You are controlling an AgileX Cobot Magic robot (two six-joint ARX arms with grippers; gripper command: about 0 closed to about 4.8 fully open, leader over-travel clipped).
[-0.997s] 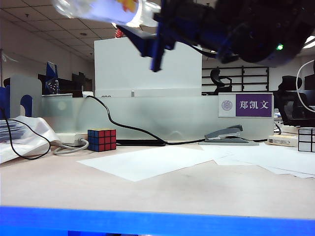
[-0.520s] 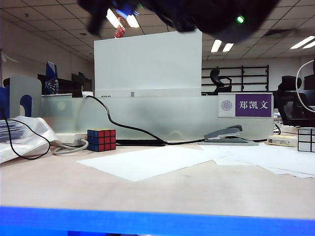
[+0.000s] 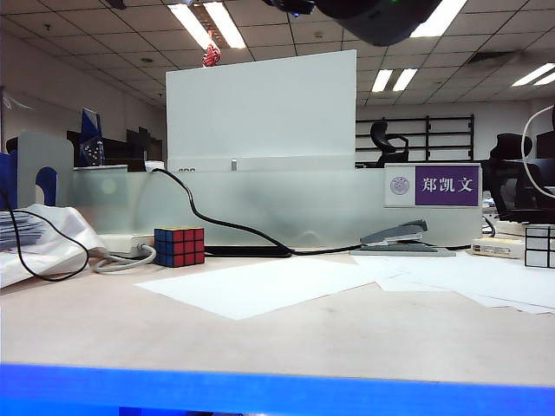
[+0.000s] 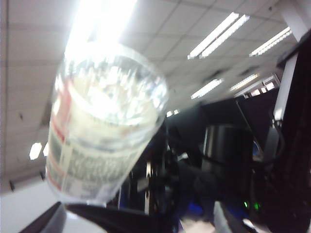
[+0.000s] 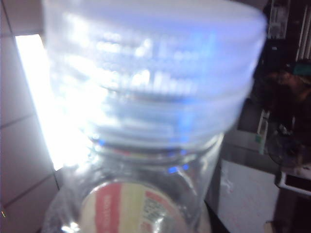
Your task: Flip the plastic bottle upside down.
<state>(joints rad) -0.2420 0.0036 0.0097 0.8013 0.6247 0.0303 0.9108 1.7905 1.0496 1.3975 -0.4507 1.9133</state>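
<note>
The plastic bottle (image 4: pixel 104 126) is up in the air against the ceiling lights, clear, with its round base facing the left wrist camera. My left gripper (image 4: pixel 138 225) is open, its fingertips (image 4: pixel 51 221) spread wide on either side, apart from the bottle. A dark finger of my right gripper (image 4: pixel 112 211) crosses the bottle's labelled side and is shut on it. In the right wrist view the bottle's clear ribbed cap (image 5: pixel 155 73) fills the frame, with the label (image 5: pixel 131 213) behind it, and the fingers are hidden. The exterior view shows no bottle, only a dark arm part (image 3: pixel 381 17) at the top edge.
On the table lie a Rubik's cube (image 3: pixel 179 246), white paper sheets (image 3: pixel 260 284), a grey stapler (image 3: pixel 403 237) and a second cube (image 3: pixel 539 246) at the right edge. A white partition (image 3: pixel 260 113) and a black cable (image 3: pixel 217 221) stand behind.
In the exterior view the arm that held the bottle level along the top edge has risen. Bottle and gripper have left the frame, and only a dark arm part remains.
</note>
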